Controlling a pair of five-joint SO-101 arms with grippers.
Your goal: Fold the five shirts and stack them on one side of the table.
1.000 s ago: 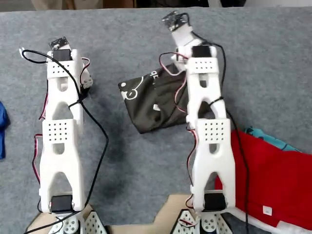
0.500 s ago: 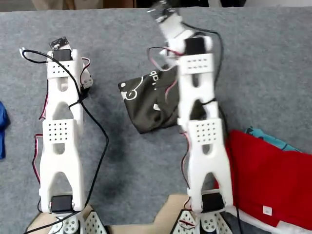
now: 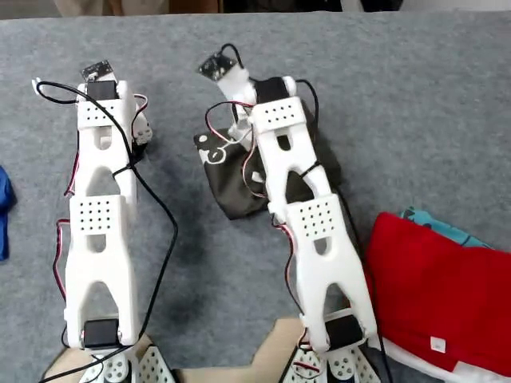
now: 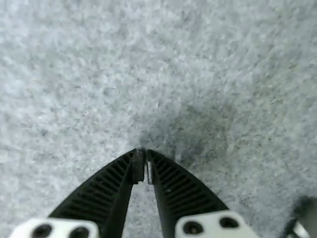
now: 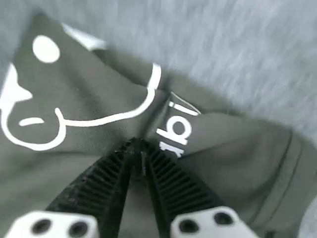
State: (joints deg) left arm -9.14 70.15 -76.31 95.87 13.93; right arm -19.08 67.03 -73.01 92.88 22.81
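dark shirt (image 3: 227,187) folded with white print, mid-table, red shirt (image 3: 435,295) atop teal shirt (image 3: 431,222) at right, blue shirt (image 3: 4,199) far left

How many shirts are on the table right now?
5: dark shirt mid-table; red shirt at right, teal edge and white edge peeking from under it; blue edge far left. Others may be hidden.

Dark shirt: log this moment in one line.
left gripper shut, over table | right gripper shut, over dark shirt | red shirt lying apart
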